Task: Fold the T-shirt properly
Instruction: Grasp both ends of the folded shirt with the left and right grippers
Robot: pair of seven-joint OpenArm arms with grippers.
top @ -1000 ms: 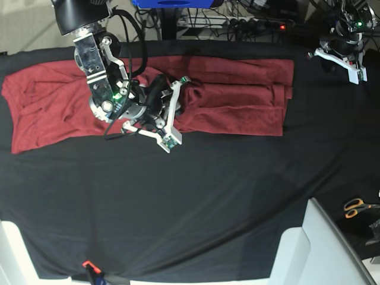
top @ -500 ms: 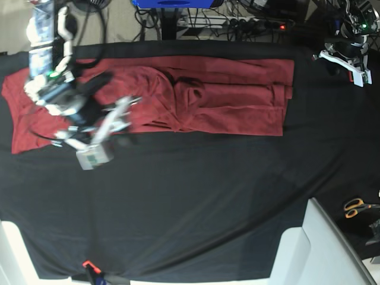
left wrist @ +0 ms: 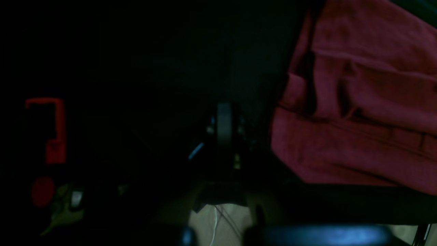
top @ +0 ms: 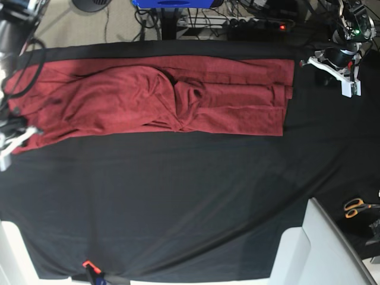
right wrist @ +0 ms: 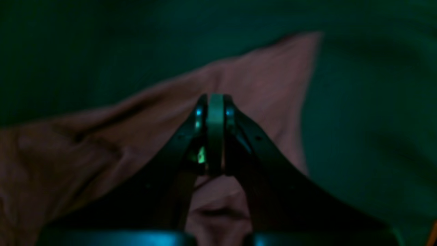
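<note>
The maroon T-shirt (top: pixel 148 98) lies spread along the far side of the black table cloth (top: pixel 178 208), with a bunched fold near its middle. My right gripper (top: pixel 7 151) sits at the base view's far left edge, by the shirt's near-left corner. In the right wrist view its fingertips (right wrist: pixel 215 102) are pressed together just above that corner of the T-shirt (right wrist: pixel 259 78); I cannot tell if cloth is pinched. My left gripper (top: pixel 348 88) hovers beyond the shirt's right end, shut and empty (left wrist: pixel 223 118), with the shirt's folded edge (left wrist: pixel 358 102) beside it.
Orange-handled scissors (top: pixel 356 206) lie at the right edge. A white box (top: pixel 314 249) stands at the near right corner. A small orange clamp (top: pixel 89 265) grips the table's front edge. Cables and a blue base (top: pixel 172 3) lie beyond the far edge.
My right arm swept from the shirt's middle to its left end and its jaws shut. The shirt's middle lies as before, with the same bunched fold. The left gripper shifted only slightly.
</note>
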